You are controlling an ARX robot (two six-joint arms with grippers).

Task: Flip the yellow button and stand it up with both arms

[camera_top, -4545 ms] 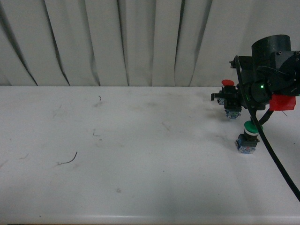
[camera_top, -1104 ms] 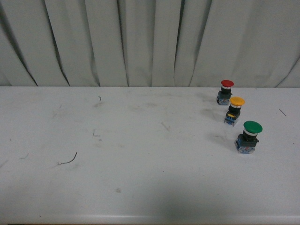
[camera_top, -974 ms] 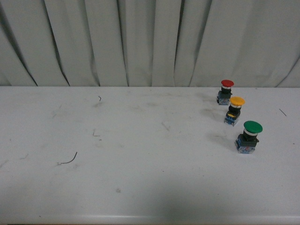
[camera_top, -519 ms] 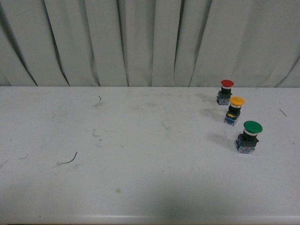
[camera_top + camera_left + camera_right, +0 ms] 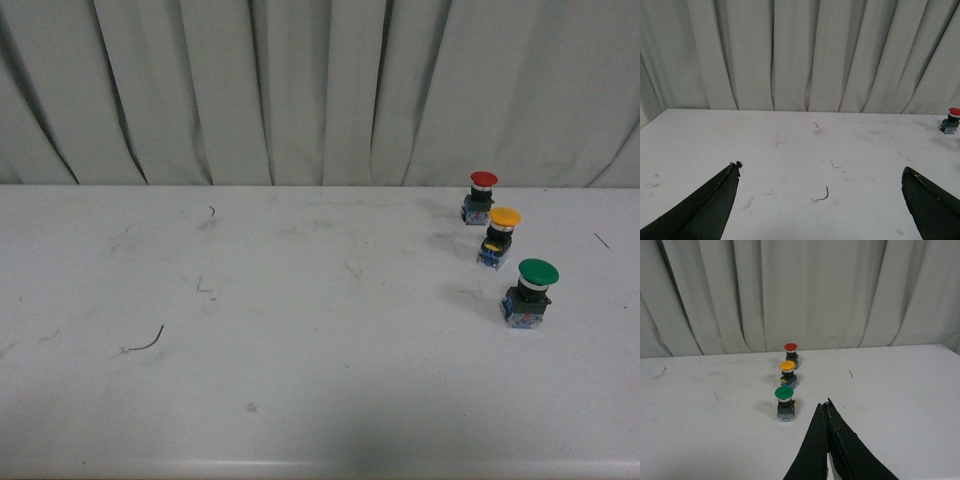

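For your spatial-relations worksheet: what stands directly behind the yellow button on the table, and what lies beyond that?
Behind the yellow button stands the red button, apart from it. Beyond that is the table edge, then a pleated curtain. Whatever is behind the curtain is covered.

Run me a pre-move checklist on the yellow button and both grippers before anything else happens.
1. Yellow button standing cap up on its base: ok.
2. Set apart from the red button and green button: ok, gaps show in the right wrist view.
3. Left gripper open and empty: ok.
4. Right gripper shut, holding nothing: ok.
5. Both grippers away from the buttons: ok.
6. Base sitting flat on the table: ok.
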